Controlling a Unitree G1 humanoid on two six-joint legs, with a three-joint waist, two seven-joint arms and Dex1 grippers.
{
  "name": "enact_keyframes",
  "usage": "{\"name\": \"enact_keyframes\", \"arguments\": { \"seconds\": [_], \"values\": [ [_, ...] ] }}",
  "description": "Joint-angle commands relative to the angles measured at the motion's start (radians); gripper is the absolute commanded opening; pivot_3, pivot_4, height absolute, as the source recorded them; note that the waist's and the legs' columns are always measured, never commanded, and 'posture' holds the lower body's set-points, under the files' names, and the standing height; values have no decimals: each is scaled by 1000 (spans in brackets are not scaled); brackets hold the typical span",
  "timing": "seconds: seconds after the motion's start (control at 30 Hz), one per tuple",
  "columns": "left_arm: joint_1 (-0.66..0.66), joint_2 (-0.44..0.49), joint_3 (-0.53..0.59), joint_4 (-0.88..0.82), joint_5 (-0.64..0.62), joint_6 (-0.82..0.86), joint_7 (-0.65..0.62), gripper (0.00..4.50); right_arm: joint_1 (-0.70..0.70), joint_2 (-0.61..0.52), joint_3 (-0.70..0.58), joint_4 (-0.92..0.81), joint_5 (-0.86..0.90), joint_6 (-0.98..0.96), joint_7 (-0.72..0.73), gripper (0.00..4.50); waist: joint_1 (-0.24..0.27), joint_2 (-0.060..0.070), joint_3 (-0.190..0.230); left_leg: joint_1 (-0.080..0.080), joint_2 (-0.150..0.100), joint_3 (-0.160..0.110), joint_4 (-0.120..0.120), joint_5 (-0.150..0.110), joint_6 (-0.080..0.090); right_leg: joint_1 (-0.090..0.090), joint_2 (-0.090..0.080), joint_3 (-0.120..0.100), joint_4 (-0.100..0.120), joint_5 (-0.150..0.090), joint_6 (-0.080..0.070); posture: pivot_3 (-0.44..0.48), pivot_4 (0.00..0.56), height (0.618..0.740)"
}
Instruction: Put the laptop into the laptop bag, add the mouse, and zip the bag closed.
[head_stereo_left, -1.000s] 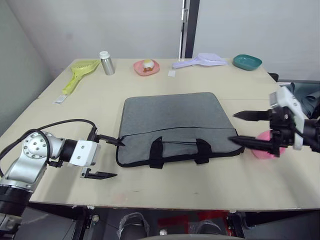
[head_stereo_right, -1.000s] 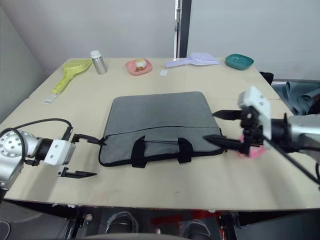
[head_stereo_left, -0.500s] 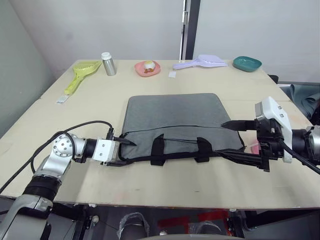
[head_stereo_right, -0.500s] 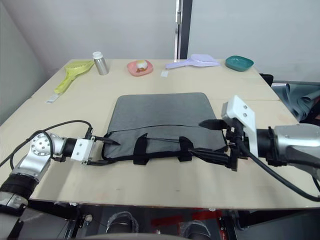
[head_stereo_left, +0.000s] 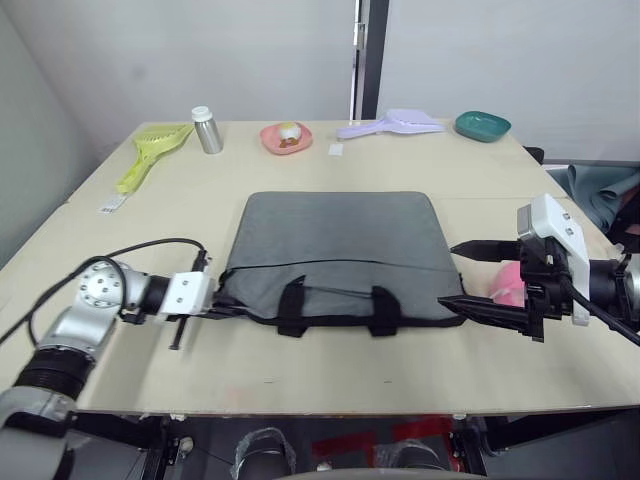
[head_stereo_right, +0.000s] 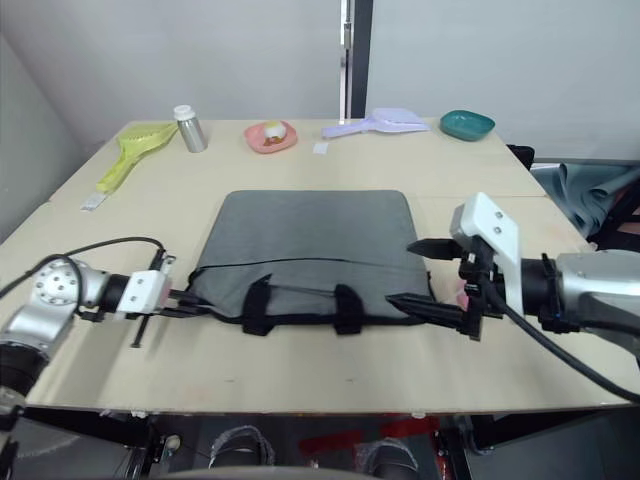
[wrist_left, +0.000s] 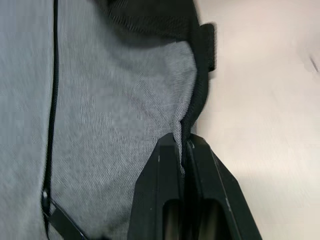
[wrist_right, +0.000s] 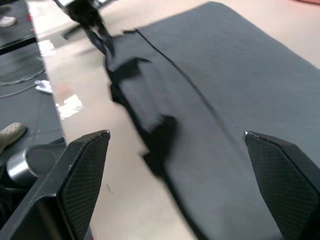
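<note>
- The laptop bag (head_stereo_left: 335, 252) lies flat near the middle of the table (head_stereo_left: 300, 360), its two black strap handles (head_stereo_left: 335, 308) on the edge nearest the robot.
- The left gripper (head_stereo_left: 215, 311) is at the bag's near left corner; in the left wrist view its two fingers (wrist_left: 162, 190) are pressed together with the bag's black edging pinched between them.
- The right gripper (head_stereo_left: 475, 277) is at the bag's right end, fingers spread wide: one above the bag's right edge, the other also high, near the near right corner, with nothing between them.
- A pink object (head_stereo_left: 507, 284), probably a plush toy, sits just right of the bag, partly hidden behind the right gripper.
- Well beyond the bag's far edge stand a yellow-green scoop (head_stereo_left: 150, 152), a silver bottle (head_stereo_left: 207, 129), a pink dish (head_stereo_left: 286, 137) holding something small, a lilac scoop (head_stereo_left: 395, 123) and a teal bowl (head_stereo_left: 483, 125).
</note>
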Motion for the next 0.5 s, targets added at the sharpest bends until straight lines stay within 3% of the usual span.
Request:
{"name": "enact_keyframes", "arguments": {
  "seconds": [0.03,0.23,0.47,0.5],
  "values": [
    [25,71,45,39,-5,67,-27,52,3,-21,-14,8,-15,-32,25,4500,0,0,0,0,1,0,0,0,-1,0,1,0,0,0,0,0,150,740],
    [78,177,79,60,17,51,-50,52,4,-34,7,40,-56,-58,57,4500,1,0,0,0,1,0,0,0,-1,0,1,0,0,0,0,0,150,740],
    [91,201,99,57,46,71,3,52,-18,-37,46,69,-88,-82,69,4500,11,0,0,0,2,0,1,0,-1,0,1,0,1,0,-1,0,150,740],
    [79,199,96,58,47,111,11,365,-21,-38,52,72,-92,-85,72,4500,12,0,0,0,2,0,2,0,-1,0,1,0,1,0,-1,0,150,740]
  ]
}}
